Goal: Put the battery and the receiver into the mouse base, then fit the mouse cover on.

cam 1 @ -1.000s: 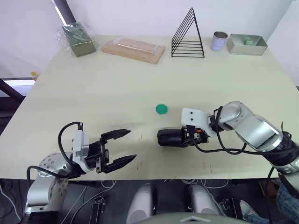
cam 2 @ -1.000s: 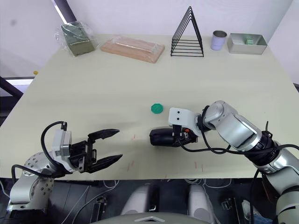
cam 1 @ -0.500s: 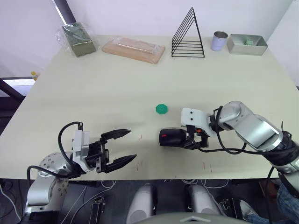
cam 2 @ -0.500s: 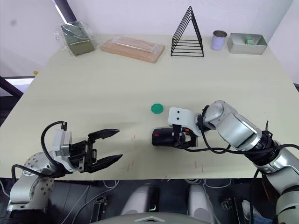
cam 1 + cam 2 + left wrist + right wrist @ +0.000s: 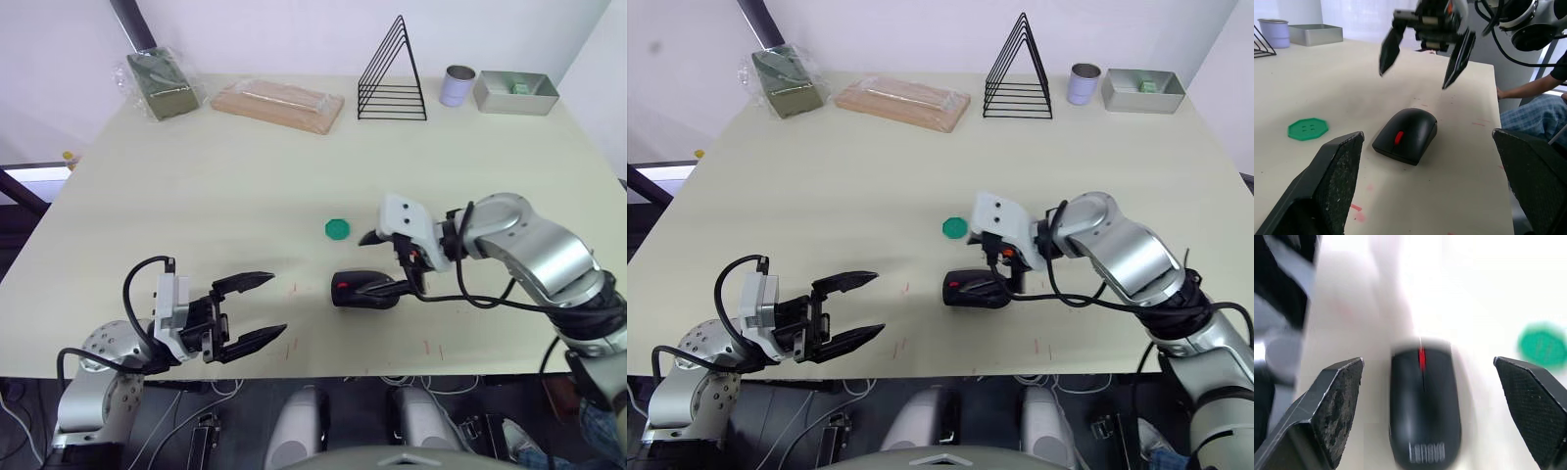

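R gripper (image 5: 384, 262) hung just above the mouse, fingers spread wide, holding nothing, not touching it. Mouse cover (image 5: 364, 290) sat on the mouse base, whole mouse lying on the table (image 5: 216, 186) near the front edge, red wheel showing on top. L gripper (image 5: 257, 311) was wide open too, empty, low by the front edge, well apart from the mouse. Green disc (image 5: 337, 229) lay just behind the mouse. Wire rack (image 5: 393, 73), cup (image 5: 456, 85), metal tray (image 5: 514, 93), wooden block (image 5: 278, 103) stood along the far edge; table middle between was bare.
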Available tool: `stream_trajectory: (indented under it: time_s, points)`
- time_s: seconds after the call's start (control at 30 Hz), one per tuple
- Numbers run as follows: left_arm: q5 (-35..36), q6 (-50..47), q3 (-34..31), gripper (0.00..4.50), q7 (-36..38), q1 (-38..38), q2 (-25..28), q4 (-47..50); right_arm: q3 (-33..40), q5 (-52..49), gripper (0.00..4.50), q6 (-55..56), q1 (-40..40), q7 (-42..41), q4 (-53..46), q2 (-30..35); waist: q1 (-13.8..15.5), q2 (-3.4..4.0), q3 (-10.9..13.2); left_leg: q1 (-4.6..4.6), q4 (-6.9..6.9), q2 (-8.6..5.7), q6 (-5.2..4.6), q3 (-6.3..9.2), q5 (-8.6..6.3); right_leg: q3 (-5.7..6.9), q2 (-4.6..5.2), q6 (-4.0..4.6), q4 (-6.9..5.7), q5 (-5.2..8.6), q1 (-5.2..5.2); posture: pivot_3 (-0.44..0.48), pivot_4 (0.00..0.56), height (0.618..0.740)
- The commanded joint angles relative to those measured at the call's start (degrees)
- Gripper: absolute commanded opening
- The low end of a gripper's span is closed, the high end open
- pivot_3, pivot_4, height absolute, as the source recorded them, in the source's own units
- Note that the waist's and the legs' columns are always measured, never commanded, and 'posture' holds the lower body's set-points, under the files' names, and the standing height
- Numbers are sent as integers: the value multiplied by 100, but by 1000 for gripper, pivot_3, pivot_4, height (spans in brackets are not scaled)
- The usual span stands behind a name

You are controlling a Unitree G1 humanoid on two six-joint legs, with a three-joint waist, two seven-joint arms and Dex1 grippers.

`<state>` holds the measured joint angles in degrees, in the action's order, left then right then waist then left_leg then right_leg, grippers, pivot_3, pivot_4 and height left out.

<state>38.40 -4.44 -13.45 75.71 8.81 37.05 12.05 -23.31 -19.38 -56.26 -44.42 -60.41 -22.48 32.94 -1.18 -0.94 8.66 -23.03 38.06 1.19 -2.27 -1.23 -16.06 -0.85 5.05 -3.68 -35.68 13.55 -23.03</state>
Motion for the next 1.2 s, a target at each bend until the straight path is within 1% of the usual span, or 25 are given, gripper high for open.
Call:
stream_trajectory:
  time_s: [0.03,0.07,0.1,0.13,0.2,0.4,0.7,0.8,0.83,0.87,1.03,1.2]
  points:
    - [12,100,-161,4500,-4,56,34,-1,-116,20,3948,-52,-94,240,63,-174,17,0,0,-2,0,-1,0,0,0,7,6,0,0,0,0,0,150,740]
    - [9,108,-180,4500,10,74,46,-20,-205,67,3724,-27,-105,298,133,-239,11,-1,0,-1,0,-2,0,-1,0,14,11,1,0,0,0,0,150,740]
    - [6,115,-195,4500,22,91,57,-34,-297,124,3181,3,-127,349,208,-297,6,0,0,-2,0,-3,0,-2,0,17,13,1,0,0,0,0,150,740]
    - [5,118,-206,4500,27,102,63,-39,-364,176,2766,29,-160,414,294,-371,4,0,0,-2,0,-4,0,-2,0,17,14,1,0,-1,-1,0,150,740]
    - [3,124,-231,4500,27,114,74,-51,-510,244,2766,-1,-223,511,457,-500,-4,1,0,-2,0,-4,0,-2,0,20,14,1,0,-1,-2,0,150,740]
    - [-12,121,-265,4500,-11,170,72,-5,-944,460,2766,87,-291,545,755,-592,-18,0,0,-3,-1,-5,0,-3,0,26,16,2,-1,-1,-4,0,150,740]
    - [-18,34,-249,4500,-112,179,71,139,-980,493,2766,115,-278,576,849,-705,-107,0,0,-2,-3,-5,0,-2,1,29,16,2,-1,-1,-4,0,150,740]
    - [30,-122,-223,4500,-255,122,107,321,-982,481,2766,99,-258,563,841,-708,-109,0,0,-2,-4,-5,0,-2,1,29,16,2,-1,-1,-4,0,150,740]
    - [54,-205,-215,4500,-325,91,126,410,-982,476,2352,105,-249,560,833,-714,-108,0,0,-2,-4,-5,0,-2,0,29,16,2,-1,-1,-4,0,150,740]
    - [82,-290,-212,4500,-392,63,146,500,-983,486,2191,126,-242,574,835,-729,-108,0,0,-3,-4,-5,0,-2,0,29,16,2,-1,-2,-4,0,150,740]
    - [187,-628,-212,4500,-666,-9,211,867,-1011,505,2191,134,-207,602,839,-773,-117,1,0,-2,-5,-5,1,-2,1,29,16,2,-2,-2,-4,0,150,740]
    - [127,-608,-194,4500,-666,31,182,832,-1058,577,2191,201,-176,645,976,-838,-117,0,0,-1,-5,-5,0,-2,1,32,16,2,-2,-2,-4,0,150,740]
